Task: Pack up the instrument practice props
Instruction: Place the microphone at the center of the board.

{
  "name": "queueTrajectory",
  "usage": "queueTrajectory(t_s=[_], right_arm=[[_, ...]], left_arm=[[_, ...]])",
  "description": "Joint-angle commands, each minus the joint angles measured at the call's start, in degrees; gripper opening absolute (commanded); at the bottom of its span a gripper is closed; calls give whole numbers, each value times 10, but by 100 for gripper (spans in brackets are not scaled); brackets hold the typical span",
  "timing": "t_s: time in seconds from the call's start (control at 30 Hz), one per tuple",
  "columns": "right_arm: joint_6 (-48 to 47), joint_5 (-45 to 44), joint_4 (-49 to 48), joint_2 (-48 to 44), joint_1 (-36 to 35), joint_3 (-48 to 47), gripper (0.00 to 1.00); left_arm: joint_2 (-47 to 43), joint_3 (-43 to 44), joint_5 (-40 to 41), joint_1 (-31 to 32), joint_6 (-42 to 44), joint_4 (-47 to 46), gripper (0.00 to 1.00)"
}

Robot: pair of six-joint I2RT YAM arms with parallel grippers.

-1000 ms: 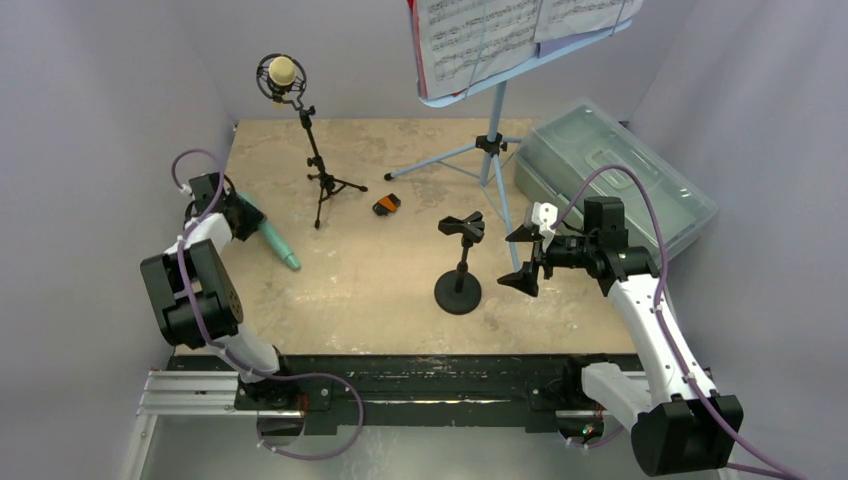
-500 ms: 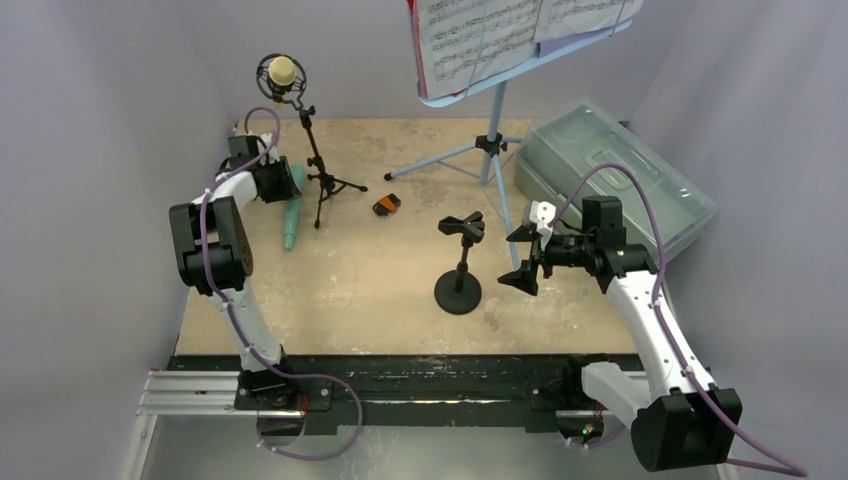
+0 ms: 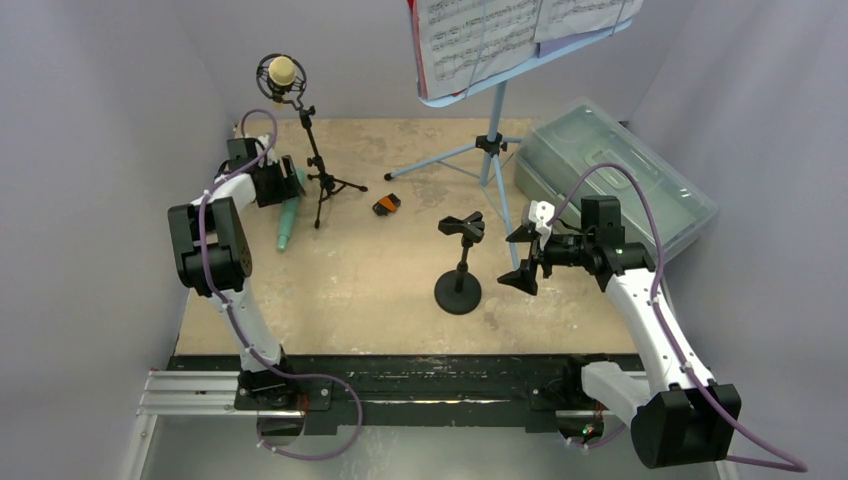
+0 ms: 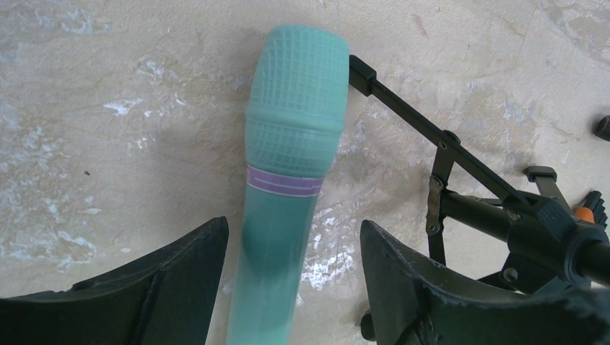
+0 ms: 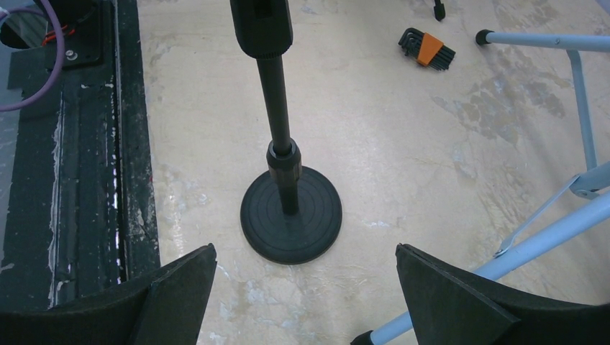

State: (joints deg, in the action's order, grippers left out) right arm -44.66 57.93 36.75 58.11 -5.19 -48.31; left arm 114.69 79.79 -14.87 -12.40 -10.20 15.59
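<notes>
The teal microphone [image 3: 286, 222] [image 4: 291, 144] lies on the table beside the black microphone tripod [image 3: 322, 182] [image 4: 460, 187], its head touching one tripod leg. My left gripper [image 3: 288, 186] [image 4: 293, 233] is open around the blurred handle, with a gap on each side. The beige microphone [image 3: 282, 71] sits on top of that tripod. My right gripper [image 3: 522, 258] [image 5: 306, 250] is open and empty, just right of the round-base pole [image 3: 459, 288] [image 5: 290, 223]. At the back, the light-blue music rack [image 3: 497, 110] carries music sheets [image 3: 480, 30].
A translucent grey-green box [image 3: 615, 180] stands at the back right, lid on. A small orange-and-black hex key set [image 3: 387, 205] [image 5: 427, 49] lies mid-table. The rack's blue legs [image 5: 547, 237] spread close to my right fingers. Grey walls close in both sides.
My left arm swung the teal microphone from the near left toward the back, next to the tripod, then its jaws opened off the handle. The right arm stayed put.
</notes>
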Motion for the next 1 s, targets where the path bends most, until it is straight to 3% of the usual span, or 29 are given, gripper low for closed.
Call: queueTrajectory(t_s=[0.0,0.3,0.63,0.8,0.97], right_arm=[[-10,-2,7,-4,2,-24,99],[-10,-1,8,-5,1,-23,99],[-10,-2,7,-4,2,-22,99],[-10,-2,6,-3,1,-23,99],[-11,-4,6,-2,2,-21,99]], left_arm=[[-46,-20,-11,-4,-25,-38,67],[-74,-44,55,-11,-27,-41,68],[-84,-57,55,-15,-25,-46,68],[-150,-113,41,-19,-44,-91,68],[-257,-214,6,-20,-91,-174,78]])
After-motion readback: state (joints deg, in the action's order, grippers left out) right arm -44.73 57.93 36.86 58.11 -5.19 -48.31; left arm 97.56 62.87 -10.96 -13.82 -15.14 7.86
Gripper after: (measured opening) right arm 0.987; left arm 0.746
